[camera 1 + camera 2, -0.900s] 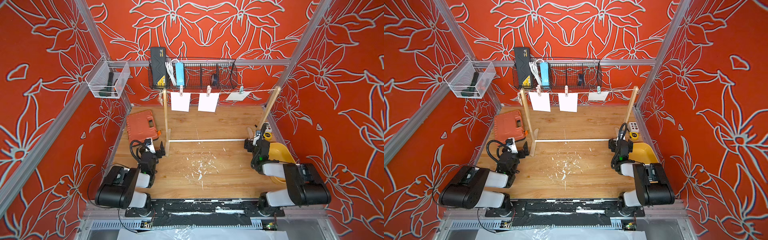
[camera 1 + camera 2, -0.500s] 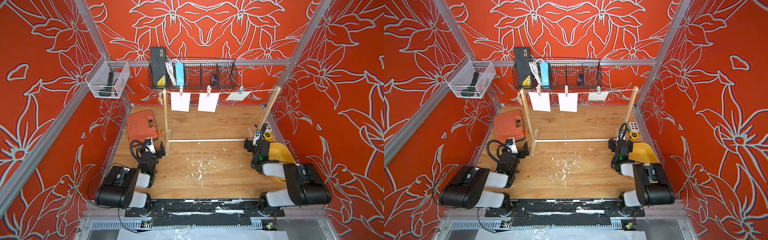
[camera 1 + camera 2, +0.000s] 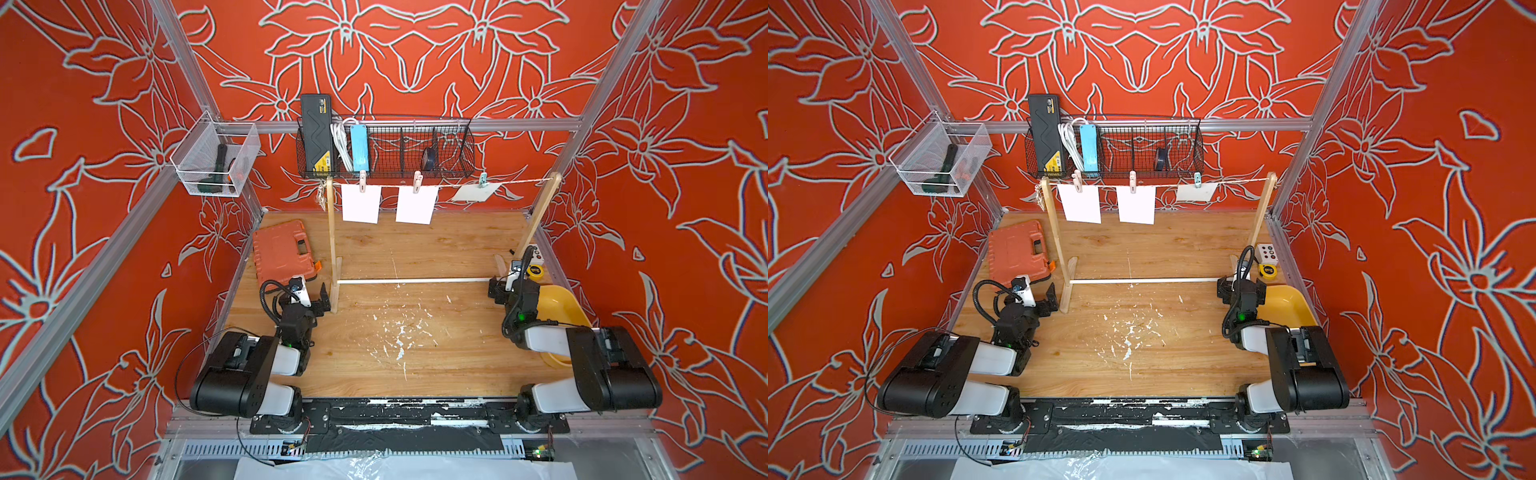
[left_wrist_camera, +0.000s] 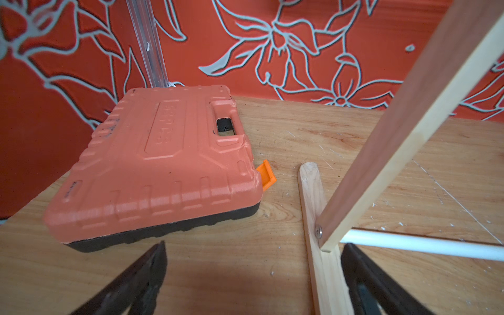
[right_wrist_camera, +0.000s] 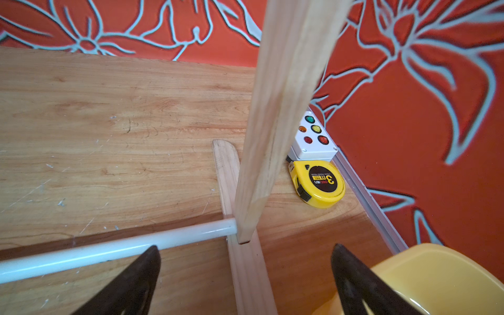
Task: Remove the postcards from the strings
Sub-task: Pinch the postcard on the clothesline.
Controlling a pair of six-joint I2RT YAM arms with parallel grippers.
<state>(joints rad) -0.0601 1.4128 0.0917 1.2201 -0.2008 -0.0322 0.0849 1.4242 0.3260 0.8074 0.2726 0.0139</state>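
Three white postcards (image 3: pixel 360 203) hang pegged on the string (image 3: pixel 515 181), stretched high between two wooden posts (image 3: pixel 331 232) near the back wall. Both grippers sit low over the table (image 3: pixel 415 249), well below the cards. The left gripper (image 4: pixel 252 256) is spread wide and empty by the left post's foot. The right gripper (image 5: pixel 245 251) is likewise wide and empty by the right post's foot. A yellow tape measure (image 5: pixel 319 182) reads "3m". The raised lettering on the orange case (image 4: pixel 163 152) is too blurred to read.

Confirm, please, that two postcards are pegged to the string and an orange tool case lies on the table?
Not quite: three postcards are pegged to the string, as both top views show. The orange tool case does lie on the table.
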